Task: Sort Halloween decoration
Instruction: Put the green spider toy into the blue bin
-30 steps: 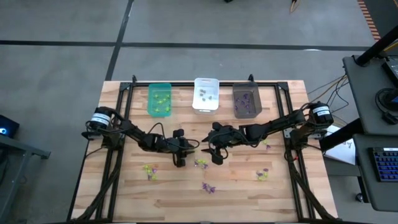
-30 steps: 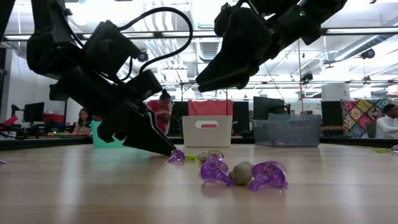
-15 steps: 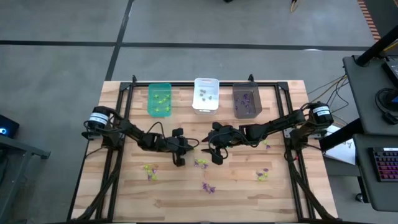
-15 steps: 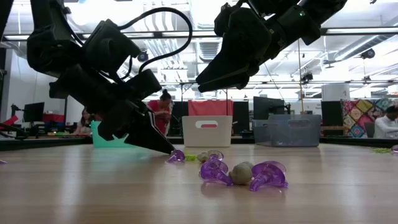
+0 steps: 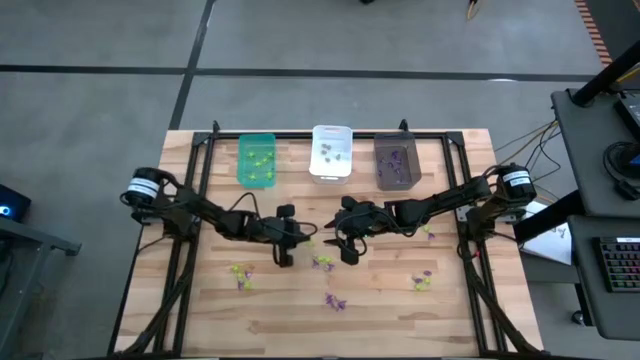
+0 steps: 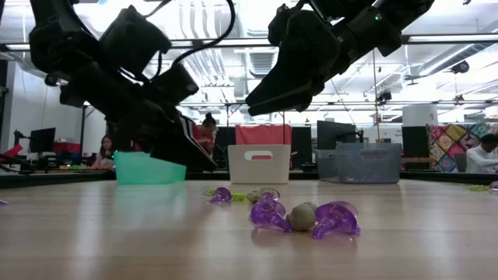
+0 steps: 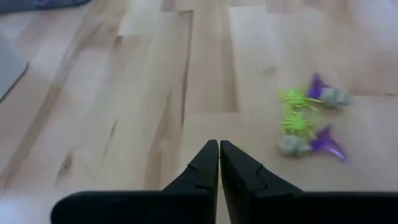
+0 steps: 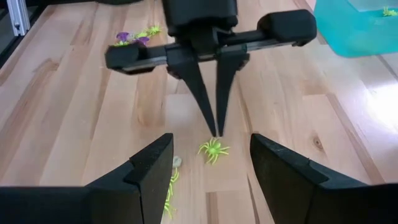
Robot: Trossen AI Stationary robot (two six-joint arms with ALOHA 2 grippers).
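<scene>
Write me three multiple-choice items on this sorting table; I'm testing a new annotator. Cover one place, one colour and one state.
1. Which bin stands in the middle of the row at the table's far edge?
A. green bin
B. white bin
C. dark grey bin

2. What colour is the spider trinket at the tips of the left gripper?
A. purple
B. orange
C. yellow-green

3. How do the fingers of the right gripper stand?
A. wide apart, nothing in their grip
B. pressed shut
C. clamped on a purple trinket

Key: 1 B, the high view shows the white bin between the other two; 2 C, the right wrist view shows a yellow-green spider there; 3 A, that view shows its own two fingers far apart with nothing in their grip.
</scene>
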